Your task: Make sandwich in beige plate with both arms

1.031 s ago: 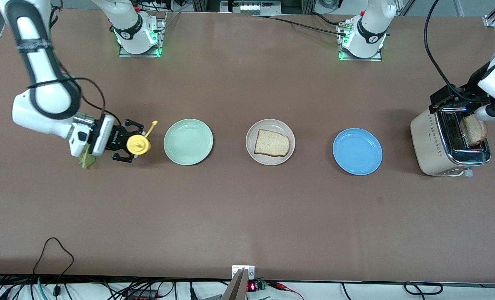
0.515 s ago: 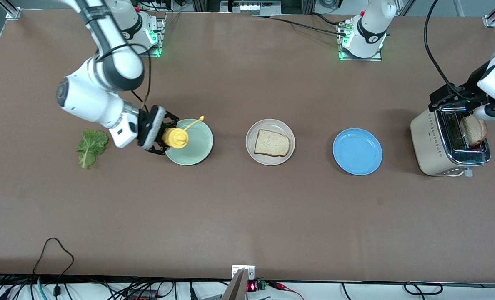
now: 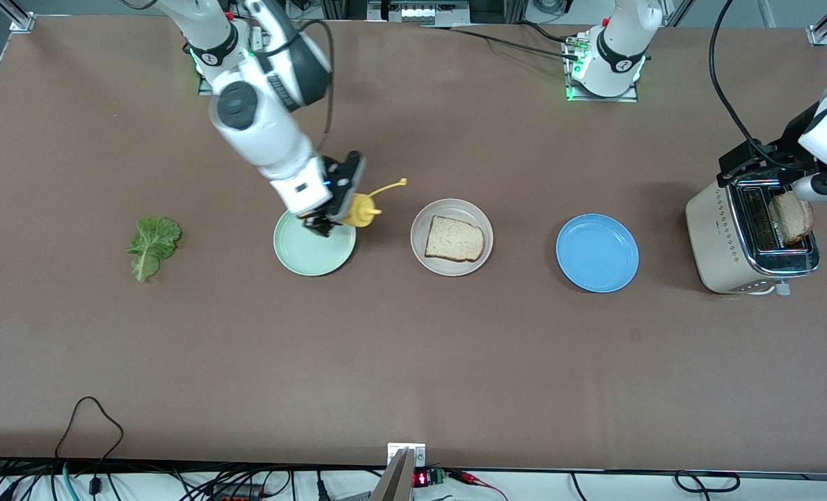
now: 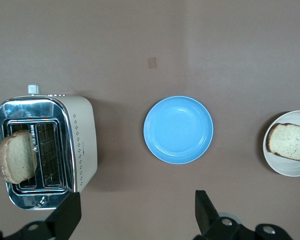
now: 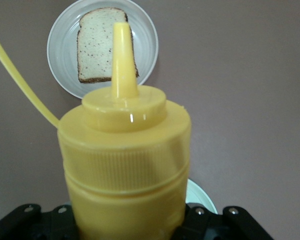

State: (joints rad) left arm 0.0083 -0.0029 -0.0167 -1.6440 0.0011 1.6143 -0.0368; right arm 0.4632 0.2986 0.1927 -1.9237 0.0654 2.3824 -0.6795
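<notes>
bare tabletop (image 3: pixel 399 362) is left free nearer the camera | plate row: mint-green plate (image 3: pixel 309 254), beige plate (image 3: pixel 420 243), blue plate (image 3: pixel 596 252), gaps between | mint-green plate's rim is overhung by yellow squeeze bottle (image 3: pixel 359 209) | left-arm end is blocked by toaster (image 3: pixel 723 240)

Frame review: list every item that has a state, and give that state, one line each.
Right end effector: shut on the yellow plastic squeeze bottle, over the round mint-green plate's rim.
Left end effector: open, empty, above the cream toaster.
Round beige plate: holds one square bread slice.
Second bread slice: upright in toaster slot.
Round blue plate: empty.
Green lettuce leaf: on the table.
</notes>
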